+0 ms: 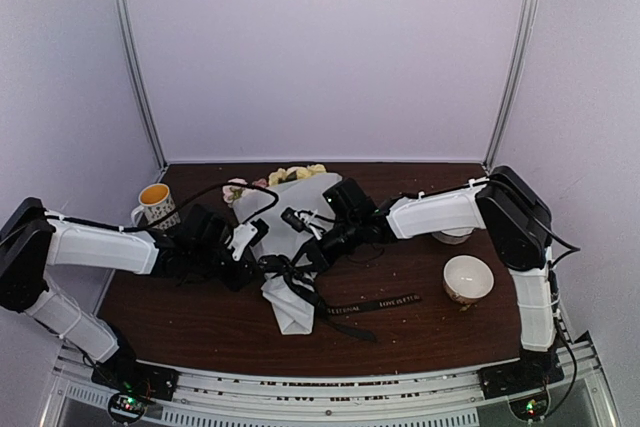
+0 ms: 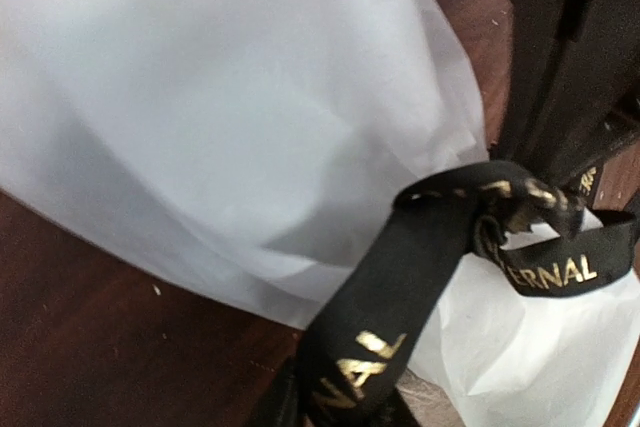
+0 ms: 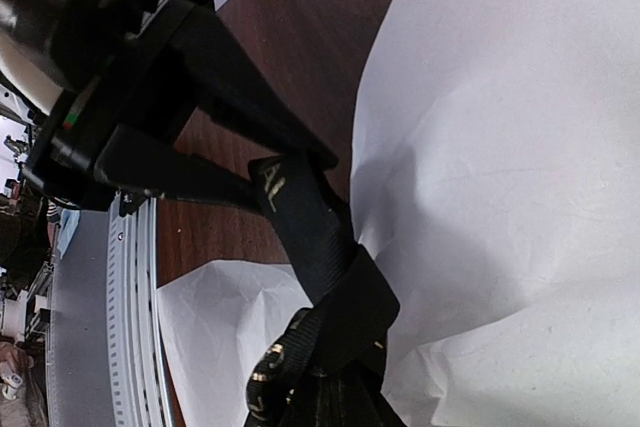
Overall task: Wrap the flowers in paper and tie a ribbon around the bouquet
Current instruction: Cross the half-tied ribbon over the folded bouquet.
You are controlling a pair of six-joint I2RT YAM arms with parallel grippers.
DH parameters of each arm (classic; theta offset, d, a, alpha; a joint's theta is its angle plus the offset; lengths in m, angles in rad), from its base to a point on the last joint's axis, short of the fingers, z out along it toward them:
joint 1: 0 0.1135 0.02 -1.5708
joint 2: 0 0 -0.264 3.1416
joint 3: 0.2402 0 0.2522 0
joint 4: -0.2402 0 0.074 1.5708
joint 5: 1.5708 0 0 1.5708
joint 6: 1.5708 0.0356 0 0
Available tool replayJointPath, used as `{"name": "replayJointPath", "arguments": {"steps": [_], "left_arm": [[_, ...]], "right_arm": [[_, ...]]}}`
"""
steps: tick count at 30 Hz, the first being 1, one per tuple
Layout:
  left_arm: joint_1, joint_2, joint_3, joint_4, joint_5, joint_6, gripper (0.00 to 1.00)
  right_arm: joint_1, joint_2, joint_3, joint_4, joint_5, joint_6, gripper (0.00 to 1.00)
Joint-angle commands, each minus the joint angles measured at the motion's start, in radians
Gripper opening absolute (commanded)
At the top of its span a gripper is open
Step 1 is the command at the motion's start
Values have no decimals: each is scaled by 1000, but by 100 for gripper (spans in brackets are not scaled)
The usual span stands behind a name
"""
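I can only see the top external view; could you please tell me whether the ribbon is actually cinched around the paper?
Observer: Left wrist view: the ribbon crosses itself in a tight loop where the paper pinches in.
Operator: Thanks. Is the left gripper holding it?
Observer: Right wrist view shows the left gripper pinching a strand that leads to that loop.
Operator: Any print?
Observer: Gold letters reading ERNAL.

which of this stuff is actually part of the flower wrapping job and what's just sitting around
For the job:
flowers
paper wrapped round them
ribbon looped around the paper

Lying about:
mug at far left
bowl on the right
second bowl, partly hidden, farther back
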Motion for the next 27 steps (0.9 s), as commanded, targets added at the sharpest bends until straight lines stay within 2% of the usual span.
{"name": "replayJointPath", "arguments": {"steps": [1, 2, 3, 15, 22, 27], "left_arm": [[5, -17, -21, 114, 82, 6, 11], [5, -20, -32, 125, 71, -1, 3], [5, -19, -40, 130, 62, -5, 0], [5, -4, -66, 75, -12, -74, 0], [5, 21, -76, 57, -2, -83, 0], [5, 24, -72, 64, 54, -74, 0]], "right_arm": [[-5, -62, 23, -31, 19, -19, 0], [-4, -67, 19, -28, 21, -20, 0], [-4, -70, 16, -26, 25, -20, 0], [-22, -114, -19, -28, 122, 43, 0], [-56, -102, -44, 14, 144, 125, 0], [-56, -85, -38, 41, 138, 153, 0]]}}
